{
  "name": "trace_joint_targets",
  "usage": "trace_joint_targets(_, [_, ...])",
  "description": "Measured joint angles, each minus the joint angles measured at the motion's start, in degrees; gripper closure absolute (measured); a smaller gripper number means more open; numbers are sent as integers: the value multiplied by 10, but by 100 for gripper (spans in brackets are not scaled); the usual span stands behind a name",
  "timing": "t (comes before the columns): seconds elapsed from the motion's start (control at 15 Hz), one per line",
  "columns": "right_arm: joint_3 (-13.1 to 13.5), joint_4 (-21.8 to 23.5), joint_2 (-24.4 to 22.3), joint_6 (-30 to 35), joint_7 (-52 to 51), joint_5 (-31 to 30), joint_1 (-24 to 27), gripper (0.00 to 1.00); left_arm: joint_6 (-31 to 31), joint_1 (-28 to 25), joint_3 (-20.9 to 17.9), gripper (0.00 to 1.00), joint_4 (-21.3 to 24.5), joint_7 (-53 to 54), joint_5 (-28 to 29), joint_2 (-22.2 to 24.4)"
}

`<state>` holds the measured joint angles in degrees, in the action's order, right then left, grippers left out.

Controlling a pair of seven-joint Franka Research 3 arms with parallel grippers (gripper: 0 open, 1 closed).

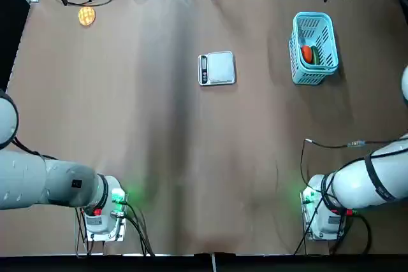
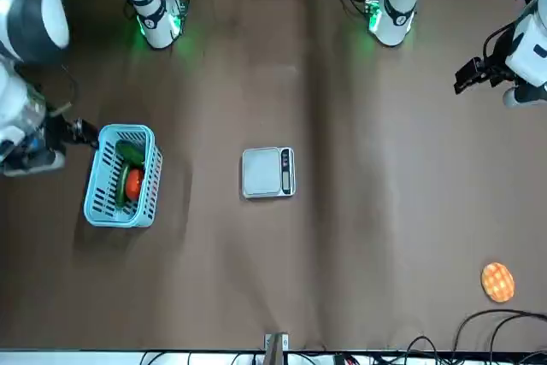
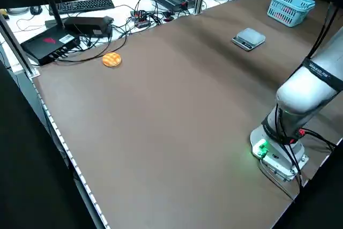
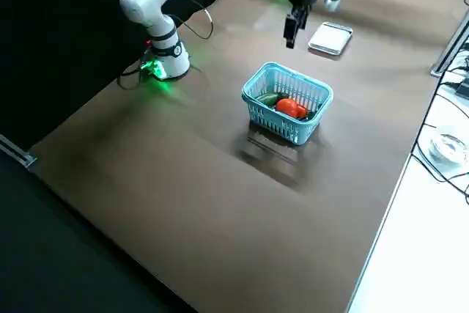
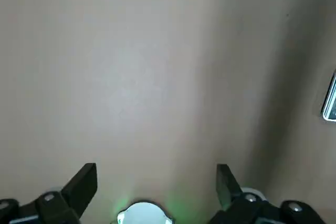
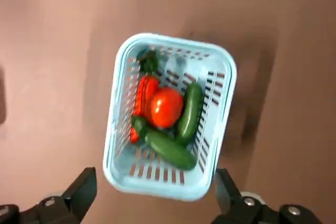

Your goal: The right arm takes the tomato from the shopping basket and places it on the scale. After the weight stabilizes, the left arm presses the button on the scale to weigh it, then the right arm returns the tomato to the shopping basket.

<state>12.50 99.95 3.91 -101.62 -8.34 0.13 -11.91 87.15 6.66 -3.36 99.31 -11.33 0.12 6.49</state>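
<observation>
Presently the tomato [image 6: 166, 107] lies in the shopping basket [image 6: 122, 85], scale [image 1: 220, 68] bare. Right pincer [image 6: 152, 192] hangs above the basket, jaws wide, empty; left pincer [image 5: 156, 184] wide, well off. Fits either pickup pending or tomato returned.

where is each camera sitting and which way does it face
Top: overhead, bases at bottom; scale, basket.
Front: across the table, facing the robot; bases on top.
Left side: raised, looking diagonally; one arm.
Right side: raised, basket near, right hand above.
Left wrist: open left hand over bare table.
Right wrist: open hand over the tomato.
Four views share the scale.
</observation>
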Motion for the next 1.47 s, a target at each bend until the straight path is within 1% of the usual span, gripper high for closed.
trace_joint_targets(0.07, [-1, -7, -9, 24, 0, 0, 0, 0, 0, 0, 0, 0, 0, 0, 0, 0])
trace_joint_targets(0.2, [1, -48, -13, 75, 0, 0, 2, 2, 0, 0, 0, 0, 0, 0, 0, 0])
trace_joint_targets(0.33, [2, -98, -13, 95, 0, 0, 9, 1, 0, 0, 0, 0, 0, 1, 0, 0])
trace_joint_targets(0.47, [-6, -124, -13, 108, -2, 2, 34, 1, 0, 1, 1, 0, 0, 4, 0, 0])
trace_joint_targets(0.53, [-44, -126, -12, 134, -5, 3, 81, 1, 0, 1, 1, 0, 0, 7, 0, 0])
trace_joint_targets(0.6, [-71, -126, -12, 145, -6, 3, 108, 1, 0, 1, 2, 0, 0, 9, 0, 0])
trace_joint_targets(0.67, [-92, -124, -12, 150, -6, 3, 127, 3, 0, 1, 4, 0, -1, 9, 0, 0])
trace_joint_targets(0.73, [-103, -122, -12, 151, -6, 4, 137, 3, 0, 1, 7, 0, -1, 9, 0, 0])
trace_joint_targets(1.0, [-115, -118, -12, 146, -6, 6, 139, 2, 0, 1, 13, 0, -1, 9, 0, 0])
trace_joint_targets(1.47, [-115, -122, -12, 138, -6, 8, 139, 1, -7, 1, 13, 0, -1, 9, 0, 0])
